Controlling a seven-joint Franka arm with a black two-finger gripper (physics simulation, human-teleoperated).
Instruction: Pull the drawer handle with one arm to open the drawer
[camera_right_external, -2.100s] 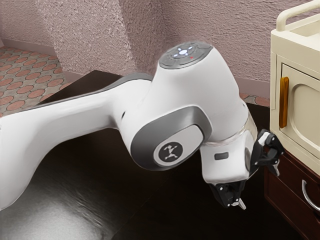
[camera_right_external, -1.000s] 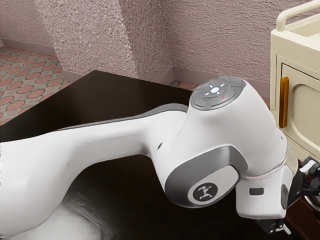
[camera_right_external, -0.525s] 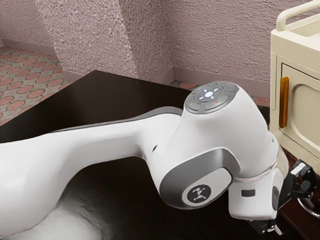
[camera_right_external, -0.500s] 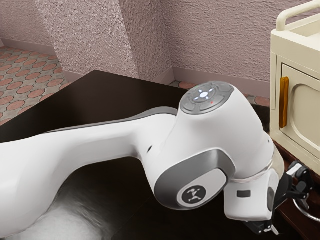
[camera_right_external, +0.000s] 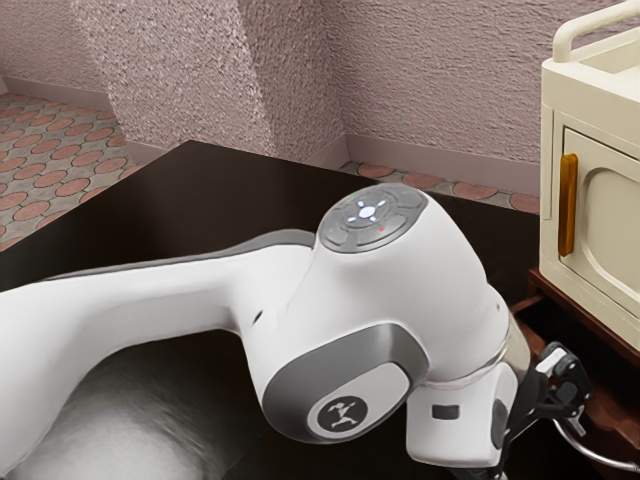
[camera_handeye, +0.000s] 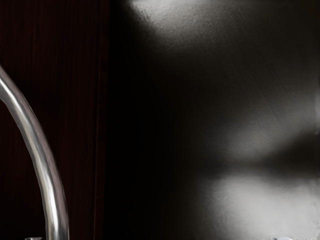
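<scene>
Exterior view: the cream cabinet stood at upper right, above the drawer, which was partly open; the arm crossed the dark table, hiding part of it. The gripper, lower right, was spread wide, unclosed. The metal handle lay within its span, nearer one side; contact could not be determined.

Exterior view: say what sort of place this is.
Probably a furnished room indoors, though its exact use is unclear. Rough pinkish walls meet a patterned floor of reddish rounded tiles, and a cream cabinet with an orange handle stands near a dark tabletop.
</scene>
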